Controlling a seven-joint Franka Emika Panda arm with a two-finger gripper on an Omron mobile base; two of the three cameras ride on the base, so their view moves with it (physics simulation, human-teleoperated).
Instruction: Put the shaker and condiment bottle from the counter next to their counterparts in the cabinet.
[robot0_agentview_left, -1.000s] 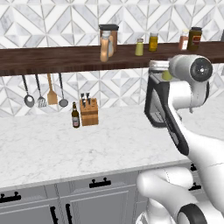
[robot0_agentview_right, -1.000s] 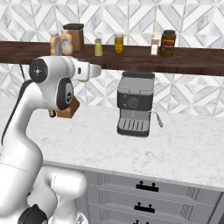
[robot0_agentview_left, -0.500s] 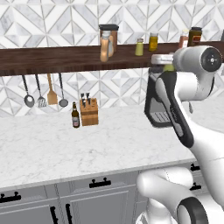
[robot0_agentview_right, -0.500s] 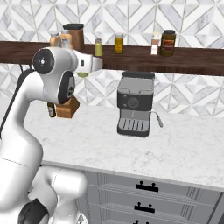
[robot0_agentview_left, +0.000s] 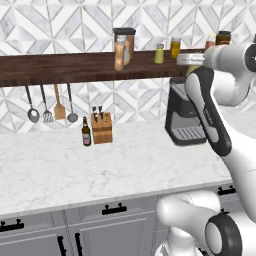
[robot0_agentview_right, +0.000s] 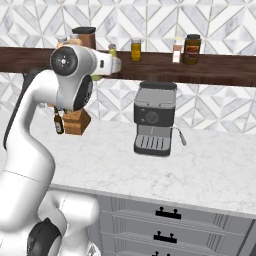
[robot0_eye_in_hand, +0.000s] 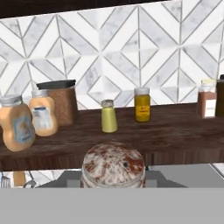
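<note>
Raised gripper (robot0_eye_in_hand: 113, 183) nearer shelf (robot0_eye_in_hand: 175, 131); espresso machine (robot0_agentview_right: 154, 118) below.

Mid-frame in the hand view, the shelf (robot0_eye_in_hand: 175, 131) is bare in front of the yellow-green shaker (robot0_eye_in_hand: 108, 116) and mustard-coloured jar (robot0_eye_in_hand: 142, 104). Two orange bottles (robot0_eye_in_hand: 17, 122) and a dark-lidded jar (robot0_eye_in_hand: 61, 101) crowd its left; a red-brown jar (robot0_eye_in_hand: 206, 104) stands at right.

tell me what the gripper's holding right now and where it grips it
The gripper holds the shaker, mottled white and red-brown cap facing the hand camera. The grip appears to be on its body below the cap, but the contact is hidden.
</note>
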